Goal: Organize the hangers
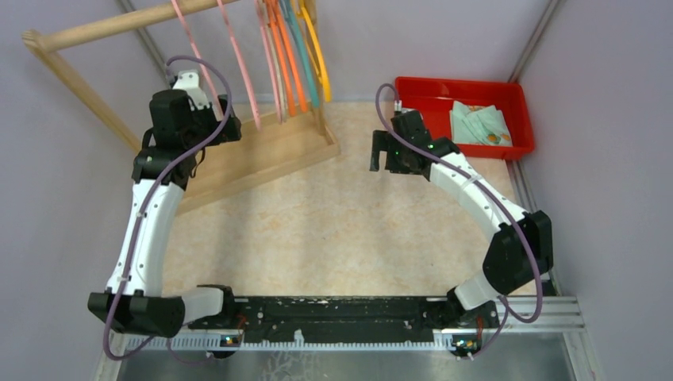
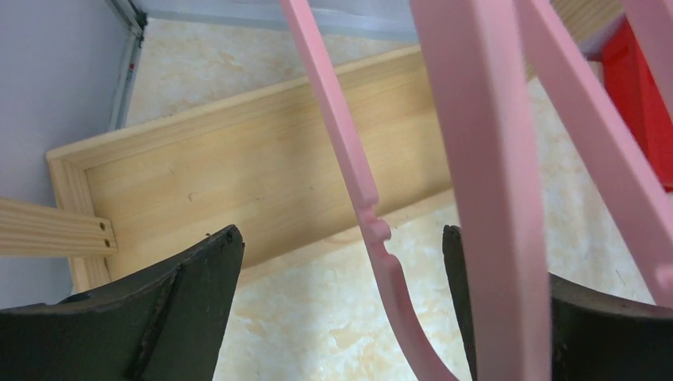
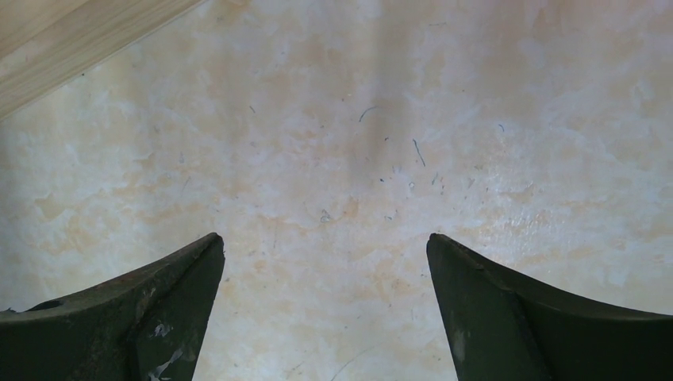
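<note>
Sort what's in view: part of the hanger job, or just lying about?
Job:
- pink hangers, hanging on the pole
- orange, teal and yellow hangers, bunched further along it
- wooden rack

Lying about:
- red bin
- pale green cloth or packet inside it

Smooth plastic hangers [image 1: 289, 71], matt pale-wood rack [image 1: 270, 151] w/ visible grain

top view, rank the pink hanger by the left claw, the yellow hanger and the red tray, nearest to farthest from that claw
1. pink hanger: right at the left claw, between its open jaws.
2. yellow hanger: farther right, at the right end of the hanging row.
3. red tray: far over on the right side.
</note>
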Motion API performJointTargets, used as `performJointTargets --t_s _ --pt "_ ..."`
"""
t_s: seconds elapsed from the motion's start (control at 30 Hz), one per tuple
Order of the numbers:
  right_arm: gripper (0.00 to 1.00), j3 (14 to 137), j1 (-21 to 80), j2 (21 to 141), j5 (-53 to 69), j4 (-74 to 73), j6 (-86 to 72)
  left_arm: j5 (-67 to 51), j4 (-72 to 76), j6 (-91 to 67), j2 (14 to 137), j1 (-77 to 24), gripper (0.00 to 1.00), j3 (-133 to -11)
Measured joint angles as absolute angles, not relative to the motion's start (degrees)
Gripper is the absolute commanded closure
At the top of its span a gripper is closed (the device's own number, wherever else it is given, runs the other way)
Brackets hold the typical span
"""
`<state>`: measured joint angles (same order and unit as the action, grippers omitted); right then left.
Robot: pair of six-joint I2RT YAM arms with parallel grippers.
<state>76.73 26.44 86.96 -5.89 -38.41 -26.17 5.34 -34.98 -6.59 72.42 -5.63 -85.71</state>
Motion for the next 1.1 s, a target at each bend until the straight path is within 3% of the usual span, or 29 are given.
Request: performJointTargets --t_s 0.63,0.9,1.1 --pt "0.01 68.3 26.4 82.0 -10.2 -27.6 -14.6 -5.1 -30.8 -9.5 50.7 -5.6 0.0 -55.1" --pt "0.01 64.5 26.4 81.7 -8.8 -24.2 -13.2 -6.9 -25.9 -10.5 48.4 -5.6 0.0 -43.1" --pt "0.01 64.5 26.4 81.7 -9.4 -22.8 -12.1 -7.4 -22.7 -10.7 47.9 -5.6 0.0 -41.1"
